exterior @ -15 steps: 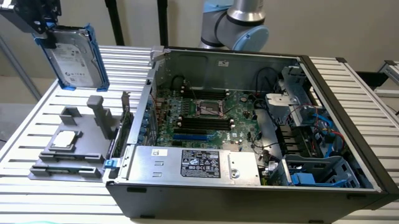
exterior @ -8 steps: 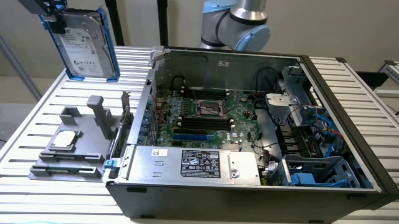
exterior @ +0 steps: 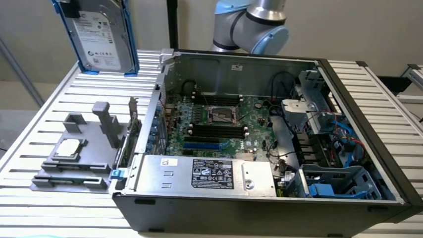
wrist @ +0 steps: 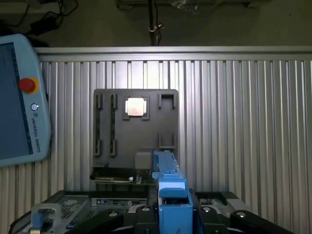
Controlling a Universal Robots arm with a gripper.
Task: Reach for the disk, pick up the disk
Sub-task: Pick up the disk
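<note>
The disk (exterior: 99, 37), a silver-grey hard drive with a white label and bright blue rails, hangs upright in the air over the table's far corner at the exterior view's left. Its lower edge is well clear of the slats. In the wrist view I see the disk (wrist: 170, 195) edge-on as a blue bar, held between my black fingers (wrist: 144, 217). My gripper (wrist: 173, 217) is shut on it. The arm's grey and blue elbow (exterior: 254, 22) rises behind the computer case.
The open computer case (exterior: 370, 104) lies on the slatted aluminium table (exterior: 46, 124), with a silver box with a black label (exterior: 205, 173) inside it. Beside it lies a grey holder (exterior: 76, 158) with a small square silver chip (exterior: 69, 148). A teach pendant (wrist: 19, 97) lies nearby.
</note>
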